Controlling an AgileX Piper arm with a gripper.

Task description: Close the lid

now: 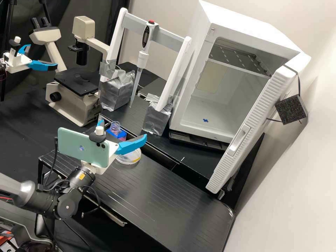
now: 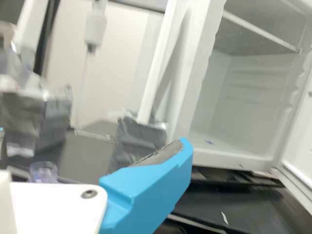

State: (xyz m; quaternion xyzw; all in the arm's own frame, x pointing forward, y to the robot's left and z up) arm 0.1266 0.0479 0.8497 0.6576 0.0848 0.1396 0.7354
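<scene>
1. The round clear dish sits on the black bench, near the raised edge, partly behind the gripper. I judge its lid to be the one meant; I can't tell whether that lid is on.
2. The gripper is above and beside the dish, its 2 blue fingers spread apart and clamped on nothing. The near finger doesn't touch the dish.
3. To do this well, find the loose lid first, take it by its rim with light, even pressure, keep it level, center it and lower it gently. A tilted lid could catch the rim or push the dish along.
4. The clear bottle in its blue holder is close to the dish, so a wide finger swing could knock it.
5. Beyond are a hanging pipette, 2 silver-wrapped blocks and a white cabinet, its door open.
</scene>
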